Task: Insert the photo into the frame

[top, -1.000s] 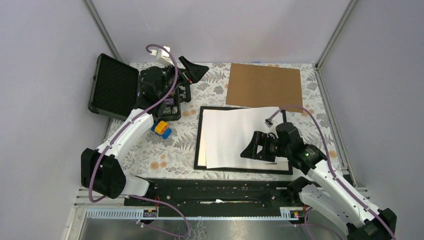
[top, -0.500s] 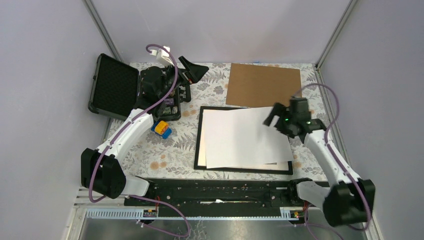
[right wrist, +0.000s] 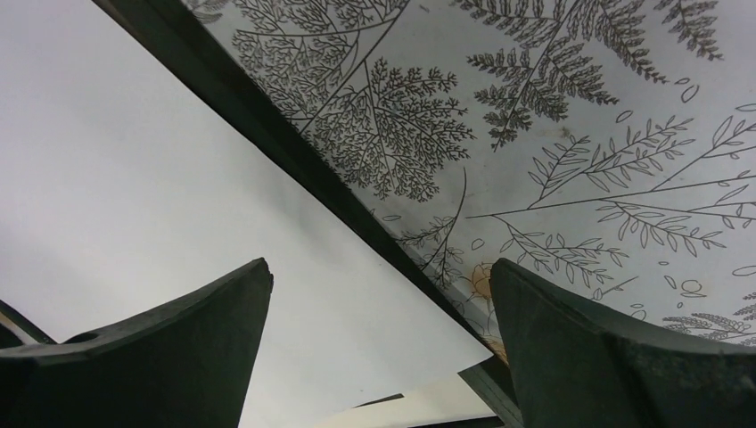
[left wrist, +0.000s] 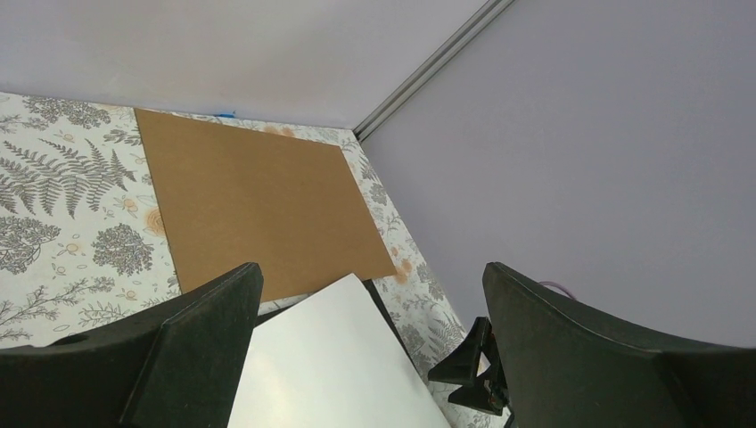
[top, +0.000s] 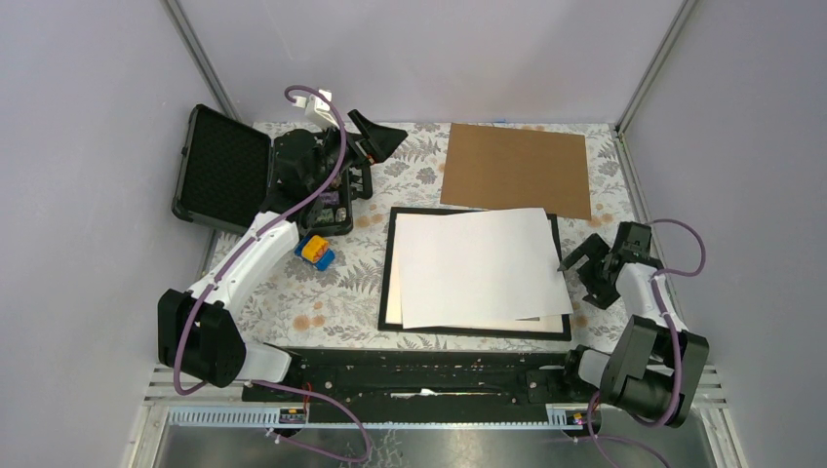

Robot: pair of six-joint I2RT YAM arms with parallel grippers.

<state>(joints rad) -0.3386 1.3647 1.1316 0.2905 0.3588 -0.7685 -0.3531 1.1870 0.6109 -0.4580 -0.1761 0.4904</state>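
**Photo lies face down on the frame, slightly askew**

The photo (top: 478, 263) rests white back up on the frame (top: 387, 273) at the middle of the table (top: 341, 292). Its long axis runs left to right. It sits slightly turned, its near right corner over the right moulding. The right gripper (top: 585, 276) hangs just right of the frame, fingers wide and empty. The left gripper (top: 378, 136) is far left above the case (top: 219, 166), also wide and empty.

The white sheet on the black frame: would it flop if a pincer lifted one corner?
Probably floppy: the sheet looks thin, lying nearly flat over the frame. It likely slides easily, since it sits skewed, its corner overhanging the moulding. Lying so flat, its edge may be hard to pinch.
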